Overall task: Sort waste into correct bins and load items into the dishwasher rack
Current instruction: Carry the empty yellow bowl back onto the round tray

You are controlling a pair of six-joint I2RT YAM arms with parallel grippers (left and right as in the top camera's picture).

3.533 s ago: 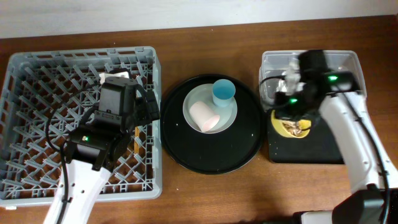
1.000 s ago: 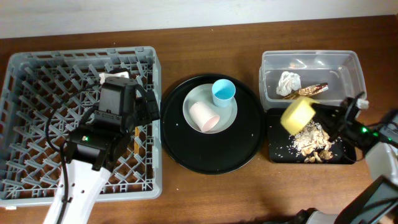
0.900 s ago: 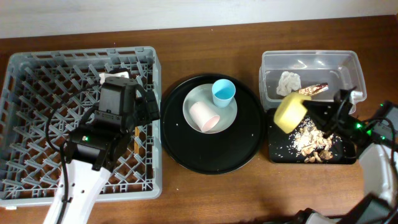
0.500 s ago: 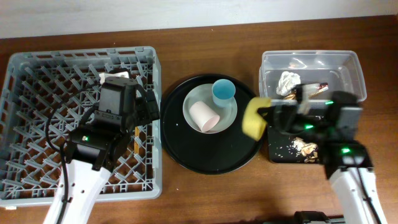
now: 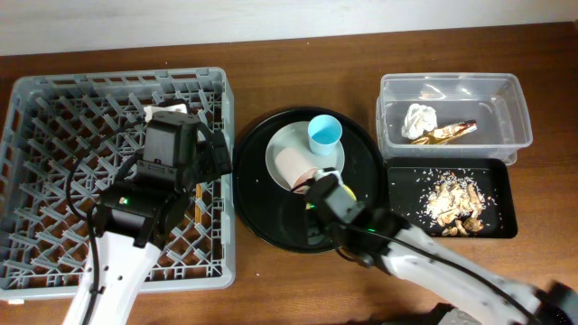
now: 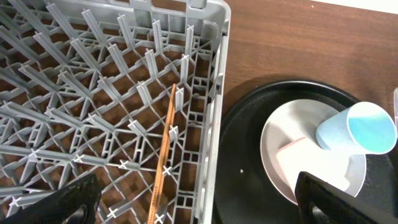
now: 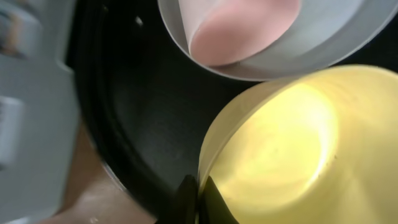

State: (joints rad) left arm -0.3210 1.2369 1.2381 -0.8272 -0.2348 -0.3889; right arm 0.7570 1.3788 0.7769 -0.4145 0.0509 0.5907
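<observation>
The right gripper [image 7: 198, 190] is pinching the rim of the yellow bowl [image 7: 280, 137], holding it low over the round black tray [image 7: 130, 106], just beside the pale plate [image 7: 348, 37] where the pink cup [image 7: 242, 25] and blue cup [image 5: 325, 135] are sitting. The left gripper [image 6: 196, 199] is hanging wide open and empty over the dishwasher rack [image 5: 54, 90] — only the chopsticks [image 6: 165, 149] are lying in it. The waste is looking sorted: napkin [image 5: 420, 117] and gold wrapper [image 5: 452, 131] in the clear tub [image 5: 515, 108], scraps [image 5: 456, 200] in the black bin [image 5: 406, 176]. Bowl, plate and both cups are waiting for racking.
</observation>
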